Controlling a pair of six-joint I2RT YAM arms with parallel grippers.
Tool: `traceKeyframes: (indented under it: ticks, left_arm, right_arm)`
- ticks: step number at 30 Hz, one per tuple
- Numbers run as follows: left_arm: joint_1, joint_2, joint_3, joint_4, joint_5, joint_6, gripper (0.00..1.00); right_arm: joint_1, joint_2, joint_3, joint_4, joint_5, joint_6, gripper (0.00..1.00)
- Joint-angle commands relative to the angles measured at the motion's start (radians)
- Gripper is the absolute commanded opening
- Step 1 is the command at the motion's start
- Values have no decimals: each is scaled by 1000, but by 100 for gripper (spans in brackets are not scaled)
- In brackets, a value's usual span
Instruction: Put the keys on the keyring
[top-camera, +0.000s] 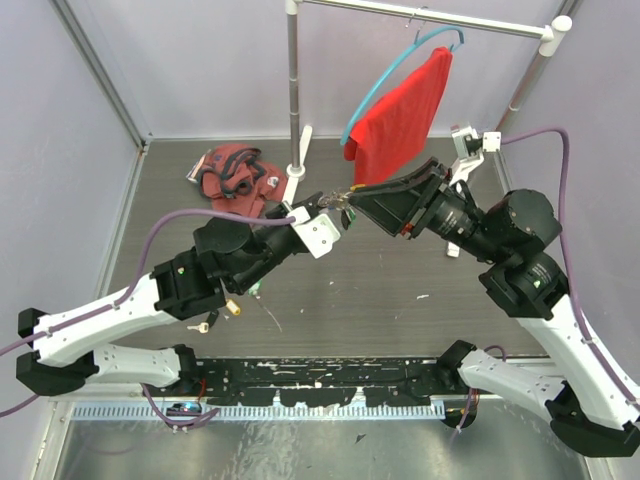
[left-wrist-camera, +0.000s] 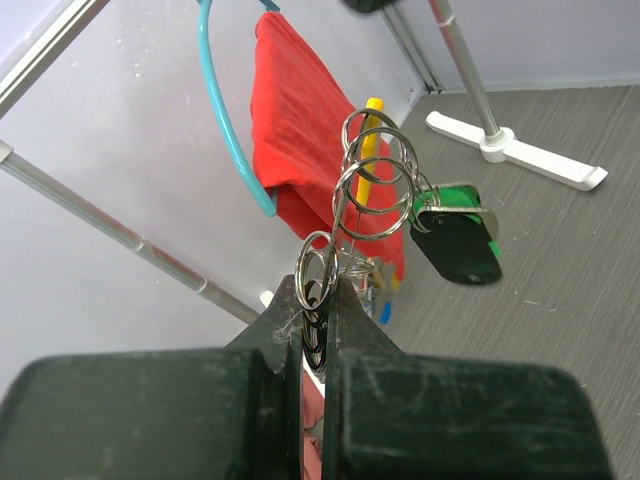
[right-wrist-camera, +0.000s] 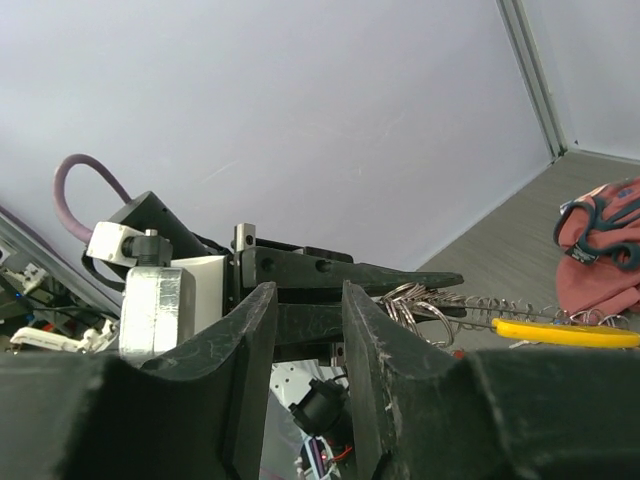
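The left arm (top-camera: 150, 290), white and black, lies low from the near left corner and reaches up to the middle of the grey wood-grain table (top-camera: 400, 290). The right arm (top-camera: 520, 250) rises from the near right corner, folds at the elbow and points leftward, so the two wrists meet nose to nose above the table's centre.

Behind them stands a silver metal clothes rack (top-camera: 293, 90) with a red cloth (top-camera: 405, 110) draped on a teal hanger (left-wrist-camera: 225, 120). A crumpled red-and-dark bundle (top-camera: 235, 172) lies at the far left of the table.

The left gripper (left-wrist-camera: 318, 300) has its black fingers pressed together on a small loop of the silver wire keyring cluster (left-wrist-camera: 372, 190), holding it in the air with the larger rings standing beyond the tips. The right gripper (right-wrist-camera: 305, 300) faces it with fingers apart. Nothing shows clamped between them, and the left gripper's finger crosses behind the gap.

On the rings hang a green-headed key (left-wrist-camera: 458, 195), a black plastic tag (left-wrist-camera: 462, 250) just below it and a yellow-headed key (right-wrist-camera: 560, 333). Two loose keys lie on the table beside the left forearm: an orange-headed key (top-camera: 233, 308) and a plain silver key (top-camera: 205, 325).
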Motion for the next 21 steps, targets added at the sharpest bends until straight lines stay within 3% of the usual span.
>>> traceKeyframes:
  ticks: [1, 21]
  left_arm:
    - [-3, 3, 52, 62, -11, -16, 0]
    - [-3, 9, 53, 77, -21, 1, 0]
  right_arm:
    - [1, 13, 2, 33, -15, 23, 38]
    - [0, 21, 3, -51, 36, -15, 37]
